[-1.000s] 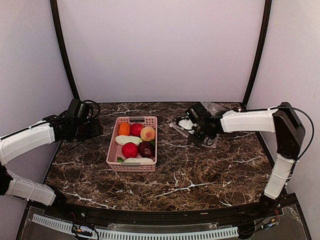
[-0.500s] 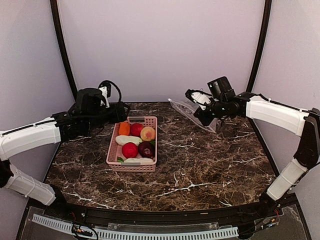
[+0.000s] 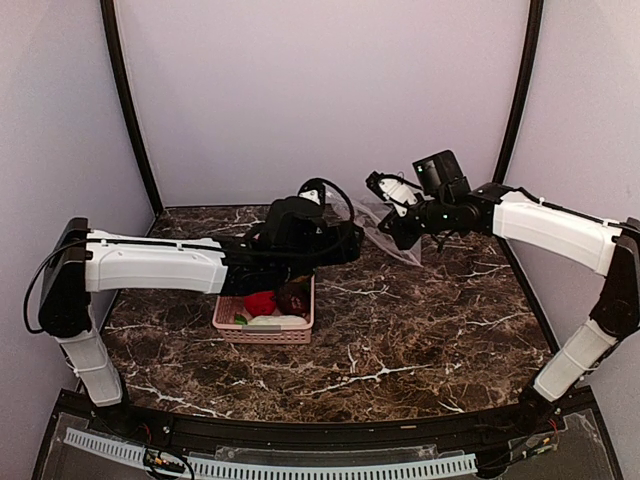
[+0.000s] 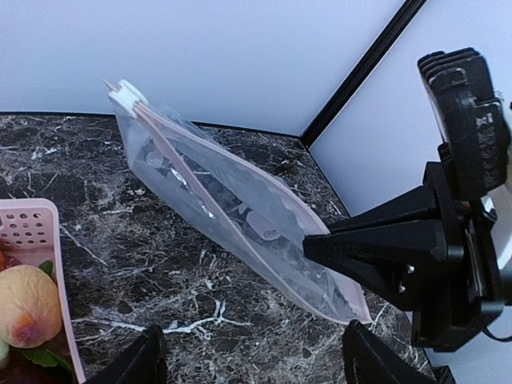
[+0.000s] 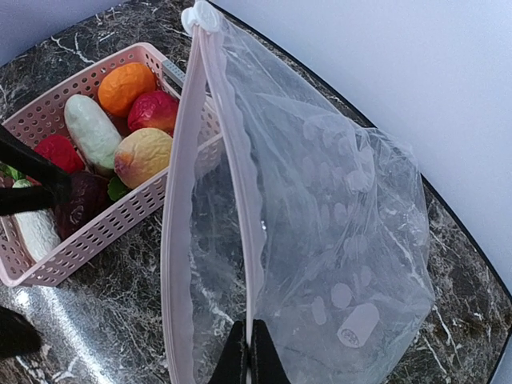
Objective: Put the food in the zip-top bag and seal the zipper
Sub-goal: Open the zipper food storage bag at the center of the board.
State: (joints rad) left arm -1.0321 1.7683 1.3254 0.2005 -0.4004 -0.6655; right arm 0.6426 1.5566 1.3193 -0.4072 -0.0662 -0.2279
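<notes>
Bag held aloft right of the basket, both arms meeting at the back.
I have open room on the marble table (image 3: 420, 340) near and right. My left arm reaches across the pink basket (image 3: 262, 325), the left gripper (image 4: 260, 364) with fingers apart, short of the zip-top bag (image 5: 320, 240). The right gripper (image 5: 248, 356) pinches the bag at its gaping zipper (image 5: 232, 160). The food (image 5: 144, 156) lies in the basket.

The zip-top bag (image 5: 336, 264) was clear, faintly patterned with pale dots, and its zipper (image 5: 174, 240) was pinkish-white. The basket (image 5: 120, 216) was pink, pierced with rows of small holes. The food (image 5: 142, 156) in it was orange, red, pale whitish-green, peach-yellow and dark purple. The desk (image 3: 420, 340) was dark brown marble veined in white. The left end effector (image 4: 256, 360) and the right end effector (image 5: 250, 356) were black.
</notes>
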